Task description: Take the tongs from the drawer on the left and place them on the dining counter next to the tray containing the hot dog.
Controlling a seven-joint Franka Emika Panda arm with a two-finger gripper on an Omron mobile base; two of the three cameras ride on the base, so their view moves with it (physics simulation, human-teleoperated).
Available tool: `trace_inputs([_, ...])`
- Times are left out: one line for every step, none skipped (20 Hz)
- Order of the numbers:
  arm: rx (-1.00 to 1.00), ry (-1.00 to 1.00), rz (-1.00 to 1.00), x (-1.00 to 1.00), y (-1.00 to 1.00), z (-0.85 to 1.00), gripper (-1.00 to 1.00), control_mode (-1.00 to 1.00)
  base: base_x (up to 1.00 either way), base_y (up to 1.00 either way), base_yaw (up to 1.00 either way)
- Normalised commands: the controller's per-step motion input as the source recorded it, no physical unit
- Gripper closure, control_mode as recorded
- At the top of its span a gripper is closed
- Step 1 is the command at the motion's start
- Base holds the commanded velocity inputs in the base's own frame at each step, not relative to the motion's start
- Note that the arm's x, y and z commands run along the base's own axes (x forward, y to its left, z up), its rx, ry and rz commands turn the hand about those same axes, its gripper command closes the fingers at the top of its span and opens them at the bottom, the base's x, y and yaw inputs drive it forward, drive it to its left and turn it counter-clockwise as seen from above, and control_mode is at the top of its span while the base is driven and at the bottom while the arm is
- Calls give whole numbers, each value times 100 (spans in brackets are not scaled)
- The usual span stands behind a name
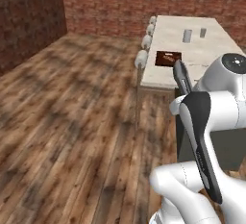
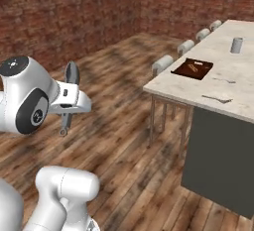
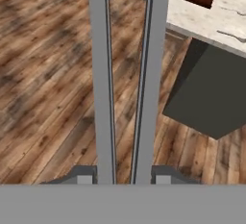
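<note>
My gripper (image 3: 123, 177) is shut on the tongs (image 3: 102, 74), whose two long grey arms run up the hand view from between the finger tips. The tongs (image 2: 72, 79) hang in the air over the wooden floor, well short of the dining counter (image 2: 235, 96). In the left base view the tongs (image 1: 181, 76) stick up past my arm in front of the counter's near end. The dark brown tray (image 2: 192, 69) with the hot dog (image 2: 191, 67) lies near the counter's near corner, and the tray (image 1: 168, 57) sits close to the stool-side edge. The drawer is out of view.
Round stools (image 2: 162, 64) line the counter's long side. Two grey cups (image 2: 237, 44) and two small utensils (image 2: 217, 98) lie on the top. Below it is a dark cabinet side (image 3: 211, 98). Open wooden floor (image 1: 72, 122) spreads to the left, with brick walls behind.
</note>
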Motion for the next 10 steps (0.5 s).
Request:
trace_inputs([0,0,0,0,0,0,100,100,81,91,-49])
trace_inputs([0,0,0,0,0,0,100,100,83,92,-50])
trace_inputs([0,0,0,0,0,0,100,100,83,92,-49])
trace_inputs([0,0,0,0,0,0,100,100,82,95,-49])
trace_inputs([0,0,0,0,0,0,100,100,85,100,-49])
trace_inputs([0,0,0,0,0,0,100,100,84,100,-49])
trace_inputs([0,0,0,0,0,0,100,100,87,100,-49])
trace_inputs([0,0,0,0,0,0,100,100,89,100,-49])
trace_inputs([0,0,0,0,0,0,100,100,89,100,-49])
trace_inputs([0,0,0,0,0,0,100,100,91,100,-49])
